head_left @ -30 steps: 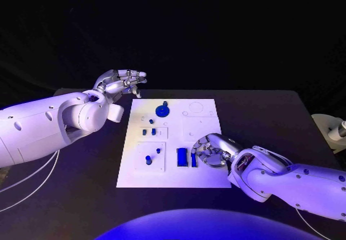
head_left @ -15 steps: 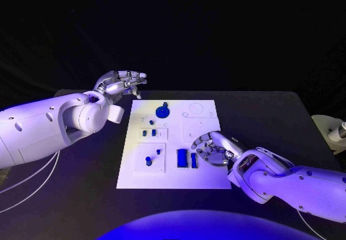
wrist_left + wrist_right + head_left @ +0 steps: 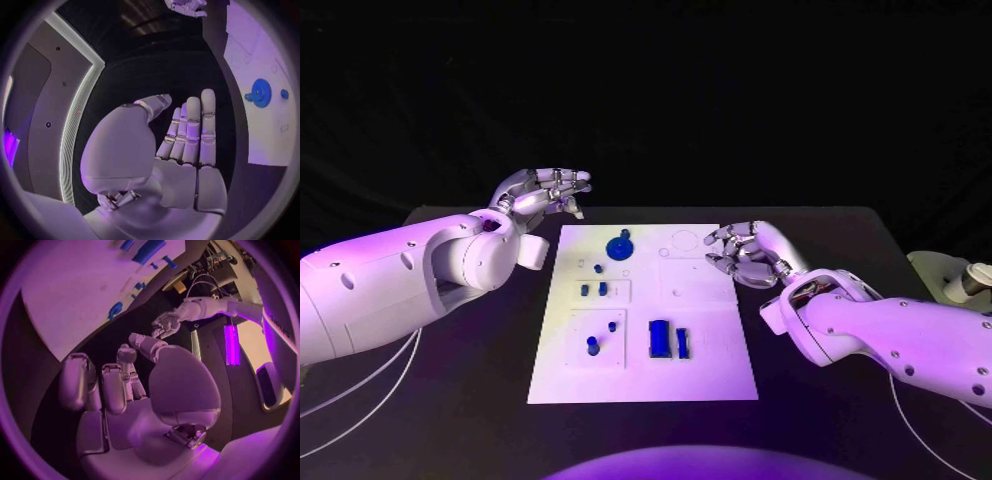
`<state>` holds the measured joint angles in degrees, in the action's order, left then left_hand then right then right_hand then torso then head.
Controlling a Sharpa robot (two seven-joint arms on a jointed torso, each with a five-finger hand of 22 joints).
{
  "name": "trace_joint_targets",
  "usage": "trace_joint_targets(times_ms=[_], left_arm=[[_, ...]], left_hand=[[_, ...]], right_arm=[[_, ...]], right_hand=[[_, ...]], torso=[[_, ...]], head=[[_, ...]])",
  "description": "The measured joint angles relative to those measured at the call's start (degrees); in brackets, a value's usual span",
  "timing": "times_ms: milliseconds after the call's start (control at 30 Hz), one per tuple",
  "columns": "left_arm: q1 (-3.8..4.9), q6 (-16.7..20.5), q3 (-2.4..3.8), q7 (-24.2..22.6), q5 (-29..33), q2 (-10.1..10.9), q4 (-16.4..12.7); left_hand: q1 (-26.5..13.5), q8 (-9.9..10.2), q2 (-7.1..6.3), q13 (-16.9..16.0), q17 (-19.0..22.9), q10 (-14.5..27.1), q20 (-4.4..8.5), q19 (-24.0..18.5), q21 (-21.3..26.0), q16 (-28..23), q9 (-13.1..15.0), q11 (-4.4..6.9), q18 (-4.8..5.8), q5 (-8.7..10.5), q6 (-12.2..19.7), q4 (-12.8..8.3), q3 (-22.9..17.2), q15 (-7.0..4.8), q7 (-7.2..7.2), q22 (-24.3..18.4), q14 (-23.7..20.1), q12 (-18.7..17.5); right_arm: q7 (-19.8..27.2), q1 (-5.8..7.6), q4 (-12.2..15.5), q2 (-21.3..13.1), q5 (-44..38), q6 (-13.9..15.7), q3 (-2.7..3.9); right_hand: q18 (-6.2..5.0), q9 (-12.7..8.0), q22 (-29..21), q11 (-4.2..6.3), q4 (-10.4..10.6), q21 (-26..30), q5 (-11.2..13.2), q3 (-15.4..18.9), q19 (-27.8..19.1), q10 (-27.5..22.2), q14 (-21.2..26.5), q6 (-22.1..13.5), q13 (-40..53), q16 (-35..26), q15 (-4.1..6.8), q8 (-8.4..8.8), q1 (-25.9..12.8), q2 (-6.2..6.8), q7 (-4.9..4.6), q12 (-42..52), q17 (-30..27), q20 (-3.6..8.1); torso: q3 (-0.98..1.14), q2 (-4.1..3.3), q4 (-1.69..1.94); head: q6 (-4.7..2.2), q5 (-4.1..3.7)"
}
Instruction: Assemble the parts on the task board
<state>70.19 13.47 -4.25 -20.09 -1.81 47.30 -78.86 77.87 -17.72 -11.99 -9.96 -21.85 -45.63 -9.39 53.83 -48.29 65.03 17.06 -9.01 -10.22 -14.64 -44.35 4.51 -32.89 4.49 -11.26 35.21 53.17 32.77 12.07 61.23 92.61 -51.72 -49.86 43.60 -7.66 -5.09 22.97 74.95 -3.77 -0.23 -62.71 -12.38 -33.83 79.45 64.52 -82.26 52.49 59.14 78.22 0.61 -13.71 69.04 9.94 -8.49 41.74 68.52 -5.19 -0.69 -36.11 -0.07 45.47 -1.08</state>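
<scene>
Nearest me on the board, which lies flat mid-counter: two blue bars, side by side, upright long edges, just apart.

Left of them, in the near recess: two pegs, one larger, one a mere dot. I cannot tell whether either is seated or loose.

- Next recess out: two more small pegs, paired close.
- Beyond those: one lone peg.
- Peg count: five, the smallest hard to be sure of.

Far left part of the board: one round disc with a knob on it.

My right robot hand hovers over the far right part of the board, above bare white with faint outlines. Its fingers are loosely bent and apart, and it holds nothing.

Furthest out is my left robot hand, raised off the board's far left corner and well apart from every part. It is released, fingers straight, nothing in it.

Step, as I judge it: between grasps. No part is in hand and a pick is to be made. The far right outlines look unfilled, so much of the assembly seems left to do.

The next move calls for choosing one part, bringing the right robot hand above it, lowering squarely and pinching narrowly. The pegs are tiny and sit close together, so a neighbour is easily knocked.
</scene>
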Motion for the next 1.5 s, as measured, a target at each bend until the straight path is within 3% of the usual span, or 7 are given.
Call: trace_joint_targets(times_ms=[167, 367, 700, 933, 1033, 1233, 1500], left_arm=[[-1.59, 0.76, 0.0, -1.96, 1.79, -2.44, 3.67], [-2.55, 1.66, 0.02, -4.86, 3.93, -4.59, 7.18], [-3.98, 3.66, 0.05, -7.85, 6.11, -6.91, 10.75], [-4.37, 4.29, 0.36, -7.66, 6.05, -6.4, 9.26], [-4.98, 5.38, 0.76, -7.64, 5.96, -6.06, 7.19], [-7.04, 11.01, 2.25, -7.72, 5.4, -4.59, -0.06], [-9.43, 21.46, 3.79, -8.07, 4.01, -3.02, -8.63]], left_hand=[[0.0, -1.53, 0.0, 0.75, 3.46, 0.37, -0.51, -4.06, 3.82, -6.42, 0.16, 0.0, 0.0, 0.22, -0.14, 0.32, -0.17, 0.47, -0.14, -1.79, -4.26, 0.0], [0.0, -3.41, 0.0, 5.68, 11.39, -2.58, -3.4, -11.06, 18.1, -24.79, 0.17, -0.81, 0.0, 0.49, -1.53, 2.11, -0.2, 2.6, 0.13, -10.35, -6.99, -6.25], [0.61, 2.09, 0.18, 6.49, 16.2, -3.97, -6.82, -12.98, 38.98, -45.94, -3.85, -0.5, 0.1, 1.39, -0.47, 3.53, 3.61, 4.4, 1.93, -25.72, -10.13, -21.24], [-16.86, 11.89, 7.6, 8.64, 19.75, 26.87, 3.28, -38.37, 44.98, -58.07, -12.11, 5.41, 6.49, 9.69, 27.45, -1.48, 21.91, -1.15, 7.76, -31.77, -37.0, -28.6], [-27.99, 14.29, 9.44, 9.19, 20.62, 34.62, 5.8, -44.76, 46.33, -60.95, -14.17, 6.91, 7.45, 11.74, 34.42, -2.74, 26.43, -2.52, 9.2, -33.19, -43.68, -30.33], [-58.11, 16.42, 11.03, 9.65, 21.36, 41.44, 8.04, -50.34, 47.47, -63.48, -15.96, 8.26, 8.99, 13.53, 40.6, -3.83, 30.42, -3.73, 10.47, -34.44, -49.6, -31.66], [-72.68, 17.26, 11.74, 9.83, 21.66, 44.29, 9.09, -52.73, 47.83, -64.41, -16.76, 8.91, 8.99, 14.14, 43.1, -4.44, 31.95, -4.47, 11.17, -34.97, -51.95, -32.38]], right_arm=[[5.71, 1.42, -10.68, 4.41, 11.24, -2.82, 0.32], [10.55, 2.11, -21.24, 9.23, 23.12, -7.86, 0.92], [13.79, 2.2, -29.27, 13.79, 34.78, -15.2, 1.25], [13.65, 1.95, -27.22, 13.03, 35.09, -14.53, 1.8], [13.65, 1.61, -24.72, 12.4, 35.67, -13.81, 2.44], [14.08, 0.52, -15.62, 10.16, 38.77, -10.62, 4.76], [15.4, -0.7, -5.36, 7.7, 44.75, -4.71, 7.11]], right_hand=[[-4.73, 0.19, -4.63, -0.13, -0.31, 27.93, 1.41, -0.51, -12.76, -6.32, 11.07, -0.78, -8.1, -14.22, -0.55, -0.39, 1.23, -1.18, -0.17, -9.55, -18.04, -0.55], [-4.71, -0.03, -14.61, -2.17, -0.14, 42.97, 2.98, -1.13, -20.77, -6.13, 23.97, -2.54, -27.12, -33.23, -3.09, -0.92, 2.31, -1.47, -1.7, -24.28, -33.13, -2.56], [-4.69, -2.13, -29.49, -4.82, 0.67, 55.59, 4.25, 0.34, -27.27, -6.05, 29.22, -5.03, -44.88, -56.67, -7.04, 1.69, 2.31, -1.93, -2.89, -35.3, -48.0, -6.64], [1.24, -15.15, -58.14, 0.47, 0.37, 60.24, 9.34, 21.33, -59.81, -37.3, 62.25, -34.6, -54.1, -70.43, -3.02, 9.23, -13.63, -7.07, 4.14, -39.5, -61.01, 0.69], [2.05, -18.37, -65.06, 1.84, 0.33, 61.26, 10.62, 26.5, -67.92, -48.5, 70.51, -41.98, -56.18, -73.65, -2.02, 11.07, -32.2, -8.23, 5.94, -40.42, -64.11, 2.55], [3.42, -21.24, -71.26, 3.06, 0.25, 61.95, 11.61, 31.09, -75.1, -58.5, 77.83, -48.57, -58.02, -76.52, -1.11, 12.64, -55.03, -9.33, 7.52, -41.0, -66.87, 4.21], [4.32, -22.52, -73.98, 3.62, 0.25, 62.22, 11.87, 32.8, -77.98, -62.88, 80.85, -51.24, -58.83, -77.48, -0.7, 13.31, -65.37, -9.82, 8.33, -41.3, -68.08, 4.96]], torso=[[-0.1, 1.49, -0.2], [-0.15, 2.79, -0.34], [0.32, 4.01, -0.44], [0.32, 4.03, -0.41], [0.38, 4.18, -0.34], [0.56, 4.64, -0.08], [0.68, 4.88, 0.04]], head=[[-1.64, -0.09], [-3.99, -0.52], [-5.98, -0.59], [-6.42, -0.41], [-7.46, -0.06], [-9.99, 0.77], [-11.04, 1.07]])
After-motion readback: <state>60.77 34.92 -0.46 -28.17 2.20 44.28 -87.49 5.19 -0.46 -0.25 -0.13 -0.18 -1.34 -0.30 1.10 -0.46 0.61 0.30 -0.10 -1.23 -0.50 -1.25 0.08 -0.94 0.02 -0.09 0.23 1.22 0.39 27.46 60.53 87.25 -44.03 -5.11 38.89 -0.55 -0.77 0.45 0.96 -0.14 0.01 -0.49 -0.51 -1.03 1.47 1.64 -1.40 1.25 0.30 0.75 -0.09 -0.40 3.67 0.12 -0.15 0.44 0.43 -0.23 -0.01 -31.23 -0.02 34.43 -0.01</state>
